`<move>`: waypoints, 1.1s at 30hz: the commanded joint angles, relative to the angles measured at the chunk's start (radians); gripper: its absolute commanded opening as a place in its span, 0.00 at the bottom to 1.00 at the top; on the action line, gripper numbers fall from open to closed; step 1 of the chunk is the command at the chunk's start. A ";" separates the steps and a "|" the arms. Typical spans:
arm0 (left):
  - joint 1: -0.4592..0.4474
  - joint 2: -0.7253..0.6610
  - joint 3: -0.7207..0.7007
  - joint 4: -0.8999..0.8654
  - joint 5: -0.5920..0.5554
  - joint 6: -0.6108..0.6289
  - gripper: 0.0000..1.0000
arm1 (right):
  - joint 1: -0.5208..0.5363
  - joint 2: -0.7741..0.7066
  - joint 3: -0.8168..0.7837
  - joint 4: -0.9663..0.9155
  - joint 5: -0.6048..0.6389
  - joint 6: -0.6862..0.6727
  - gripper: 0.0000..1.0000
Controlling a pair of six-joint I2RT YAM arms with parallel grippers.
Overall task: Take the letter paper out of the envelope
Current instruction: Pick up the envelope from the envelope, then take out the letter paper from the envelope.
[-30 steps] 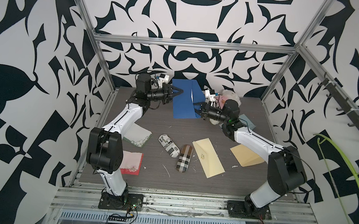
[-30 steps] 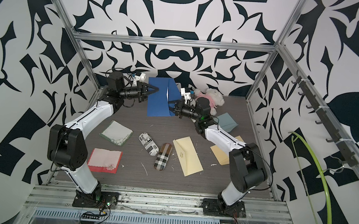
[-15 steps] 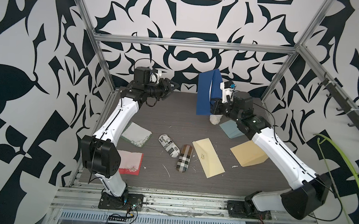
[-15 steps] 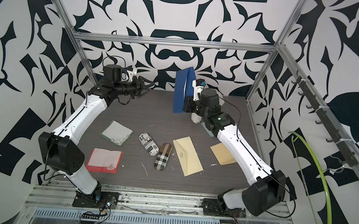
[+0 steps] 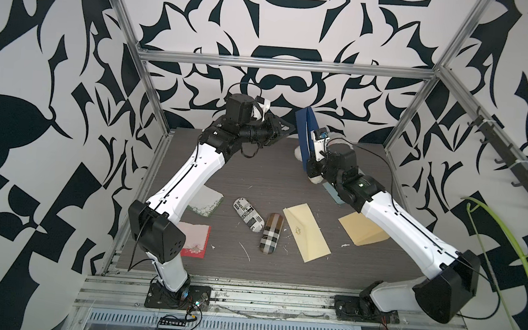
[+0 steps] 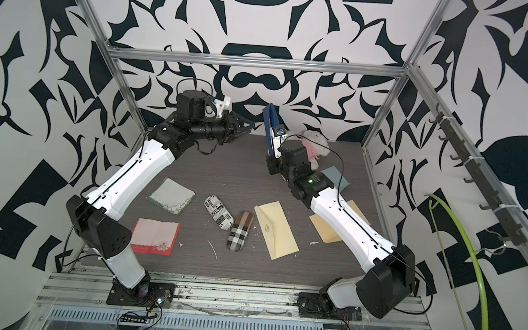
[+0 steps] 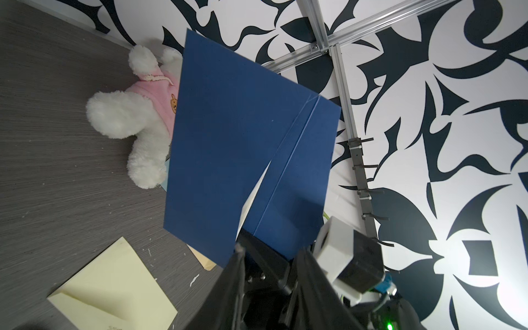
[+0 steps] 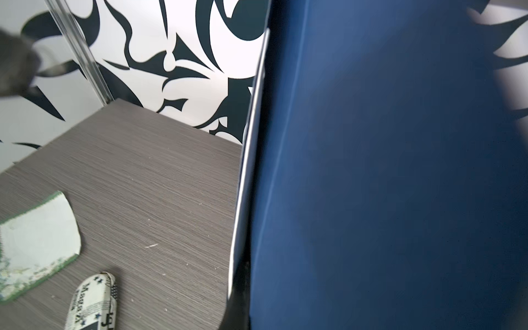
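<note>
- Right gripper (image 5: pixel 307 166): pressed together on the lower end of the blue envelope (image 5: pixel 303 133). The envelope is held upright and clear of the table (image 5: pixel 255 174), in the upper centre of both top views, slightly right of the middle.
- Left gripper (image 5: pixel 288 130): raised at the left of the envelope's upper part and pointed towards it. Its fingers (image 7: pixel 228 285) are seen spread at the bottom of the left wrist view, with nothing between them. The tips are placed just beside the envelope, and a narrow gap is visible in a top view.
- Letter paper (image 7: pixel 253 197): shown only as a narrow white sliver in the slit across the envelope's blue face, at the lower centre of the left wrist view, just above the left fingers. The rest of the sheet is hidden inside the envelope.
- A pale strip is seen along the envelope's left border in the right wrist view; whether it is the paper cannot be told.
- Plush toy (image 6: pixel 314 140): white and pink, laid on the table behind the right wrist, upper right of centre.
- Cream envelope (image 5: pixel 307 237), plaid case (image 5: pixel 270 234) and printed case (image 5: pixel 247 214): laid flat at the centre of the frame, well apart from both grippers.
</note>
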 commanded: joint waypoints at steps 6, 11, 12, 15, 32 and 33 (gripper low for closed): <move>-0.035 0.072 0.109 -0.008 -0.017 -0.017 0.21 | 0.038 0.011 0.015 0.027 -0.006 -0.020 0.00; -0.042 0.099 0.129 0.010 -0.010 -0.015 0.17 | 0.045 0.033 0.088 -0.063 -0.087 0.030 0.00; -0.040 0.103 0.138 0.008 -0.013 -0.007 0.16 | 0.047 0.034 0.094 -0.077 -0.089 0.035 0.00; -0.041 0.117 0.164 -0.029 -0.015 0.019 0.14 | 0.059 0.023 0.090 -0.086 -0.084 0.044 0.00; -0.037 0.146 0.183 -0.152 -0.116 0.150 0.07 | 0.125 -0.014 0.104 -0.135 -0.047 0.082 0.00; -0.038 0.151 0.187 -0.155 -0.117 0.154 0.07 | 0.129 -0.014 0.104 -0.140 -0.044 0.081 0.00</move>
